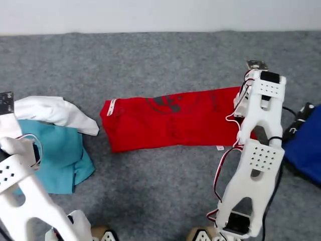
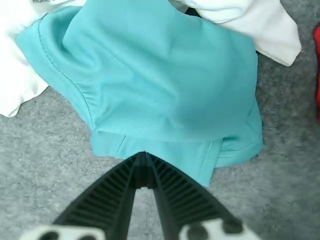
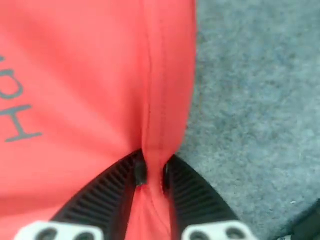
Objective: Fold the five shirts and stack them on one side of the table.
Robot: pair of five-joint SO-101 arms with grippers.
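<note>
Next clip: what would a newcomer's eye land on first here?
The red shirt stands out most, stretched across the middle of the grey table, with the right hand pinching a fold at its edge. On the left arm's side, a teal shirt lies bunched against a white shirt, with the left hand shut at the teal hem. A blue shirt sits at the far right edge.

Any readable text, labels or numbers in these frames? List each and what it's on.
Dark chest print on the red shirt: too blurred to read.
Grey letters on the same shirt, right wrist view: cut off at the edge, no whole word.
Label on the white shirt: cut off, unreadable.
Small white tag at the red shirt's hem: too small to read.
No numbers or signs.
</note>
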